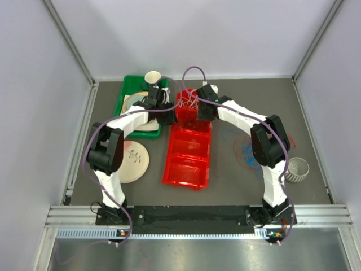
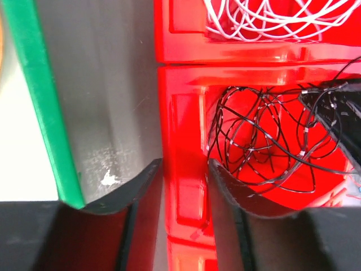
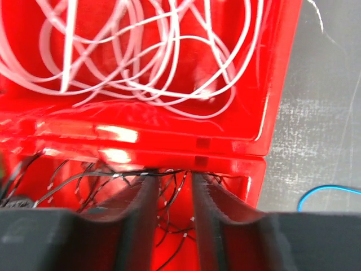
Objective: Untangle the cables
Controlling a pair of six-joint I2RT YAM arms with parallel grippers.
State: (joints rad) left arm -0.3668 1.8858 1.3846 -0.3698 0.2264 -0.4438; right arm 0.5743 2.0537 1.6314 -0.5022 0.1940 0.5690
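Note:
A tangle of thin black cables [image 2: 259,141] lies in one compartment of the red bin [image 2: 180,113]. White cables [image 2: 271,20] fill the far compartment [image 1: 188,101]. My left gripper [image 2: 183,169] is open and straddles the bin's left wall, one finger outside and one inside. My right gripper [image 3: 175,180] is low inside the black-cable compartment, its jaws a little apart with black cables [image 3: 121,175] running between and over the fingers. The white cables [image 3: 141,73] lie beyond it. In the top view the left gripper [image 1: 167,117] and right gripper [image 1: 202,110] flank the bin [image 1: 169,164]. Red and blue cables [image 1: 247,149] lie on the table to the right.
A green tray [image 1: 127,93] with a plate and a paper cup [image 1: 153,77] stands left of the bin. A white plate [image 1: 132,161] lies nearer on the left. A grey ribbed cup [image 1: 297,169] lies at the right. A blue cable [image 3: 330,191] curls beside the bin.

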